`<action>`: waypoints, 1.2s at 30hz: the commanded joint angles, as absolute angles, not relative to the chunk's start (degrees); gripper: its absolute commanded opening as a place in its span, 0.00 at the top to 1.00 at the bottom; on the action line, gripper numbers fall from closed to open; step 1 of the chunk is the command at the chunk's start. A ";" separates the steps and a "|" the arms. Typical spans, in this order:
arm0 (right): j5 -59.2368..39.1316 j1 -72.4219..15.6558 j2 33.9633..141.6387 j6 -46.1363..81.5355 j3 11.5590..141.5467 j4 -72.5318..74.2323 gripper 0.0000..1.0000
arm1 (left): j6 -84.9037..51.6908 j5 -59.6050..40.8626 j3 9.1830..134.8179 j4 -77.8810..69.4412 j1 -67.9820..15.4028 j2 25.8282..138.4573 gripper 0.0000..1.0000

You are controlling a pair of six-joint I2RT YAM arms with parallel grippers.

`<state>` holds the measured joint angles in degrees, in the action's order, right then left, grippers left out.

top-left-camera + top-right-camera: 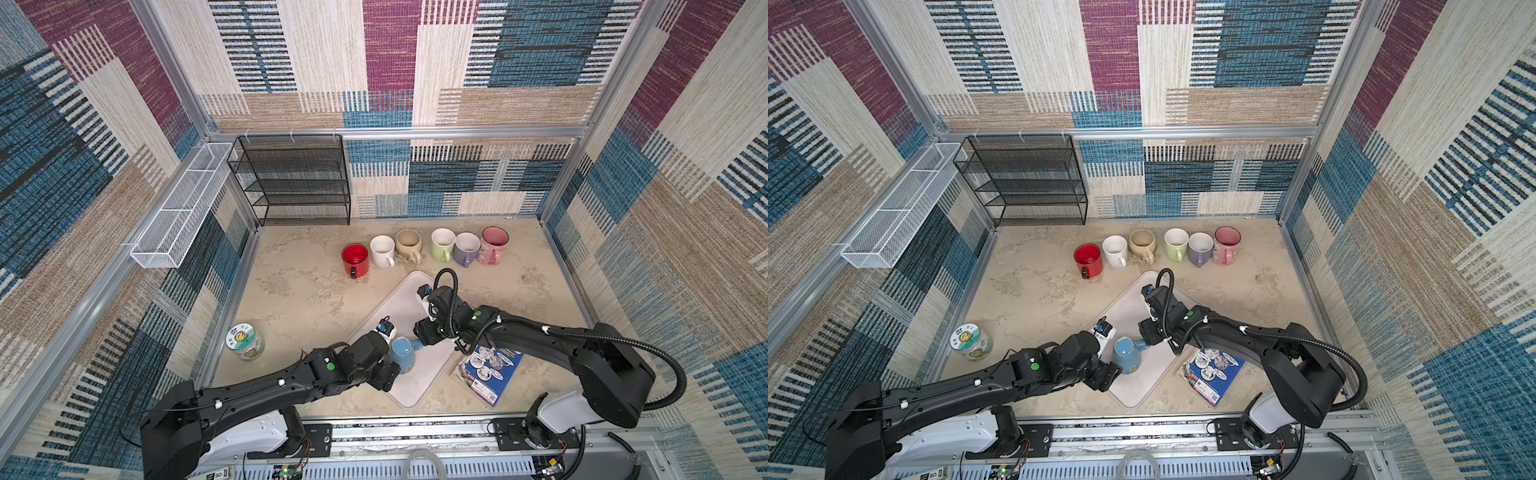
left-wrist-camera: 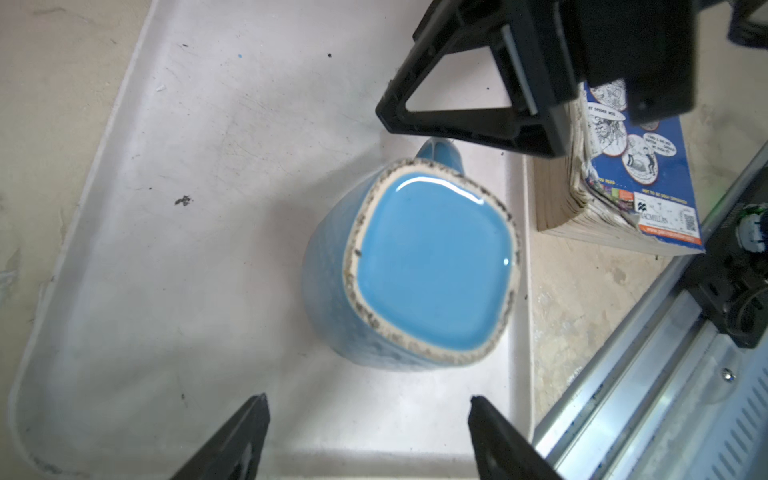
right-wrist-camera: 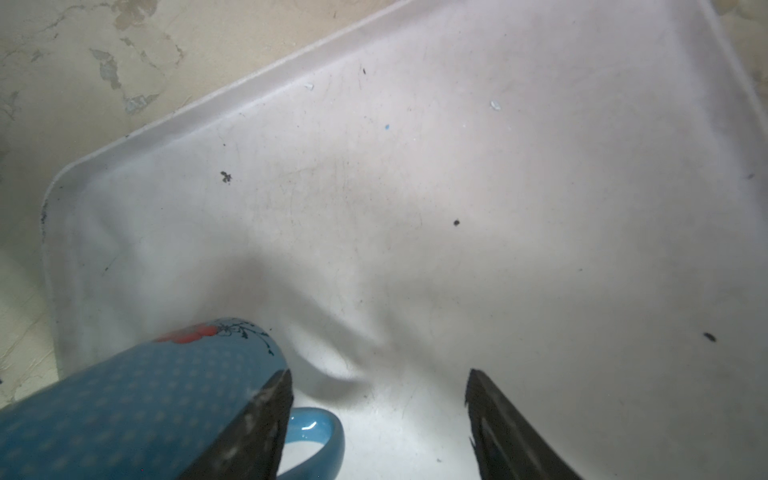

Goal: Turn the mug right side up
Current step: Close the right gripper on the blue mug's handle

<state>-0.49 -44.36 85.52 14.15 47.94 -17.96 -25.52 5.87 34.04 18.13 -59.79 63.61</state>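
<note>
Hovering with jaws spread and nothing between them, the left gripper (image 2: 368, 398) sits just short of the blue mug (image 2: 432, 266). The right gripper (image 3: 379, 372) is also apart. One finger is against or just beside the mug wall (can't tell which), and the handle (image 3: 320, 432) pokes out under that finger; the gap is otherwise bare. Neither has a hold. The mug stands base-up on the tray (image 2: 208, 208), close to the tray edge nearest the book (image 2: 640, 183), which lies just off that edge. Past the tray's far corner is a row of upright mugs (image 1: 409, 245). Left of the tray in both top views, well apart, is a jar (image 1: 246, 341). Handling call: glazed ceramic, so stiff, fairly heavy and slick, and likely to chip if dropped or knocked. The body is squarish and looks wide for the jaws, so I'd pinch across two flat sides low on the wall, or take the handle, then roll it over close to the tray. The left wrist view alone shows the unglazed foot ring, the square base and the right finger above the handle. The right wrist view alone shows the dotted wall, a red flower print and the handle loop up close. Both top views show the arms converging on the mug from opposite sides, but finger contact is too small to read there.
</note>
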 commanded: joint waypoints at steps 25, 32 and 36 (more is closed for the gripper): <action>0.08 -44.65 85.44 15.20 48.14 -17.58 0.34 | -23.73 5.37 39.15 9.75 -47.90 75.89 0.19; 3.79 -44.67 83.61 15.39 49.59 -21.46 0.36 | -24.15 5.71 39.10 11.88 -47.54 72.31 0.19; 3.63 -44.74 82.26 14.60 50.68 -23.17 0.40 | -24.98 6.28 38.50 13.45 -47.54 68.98 0.19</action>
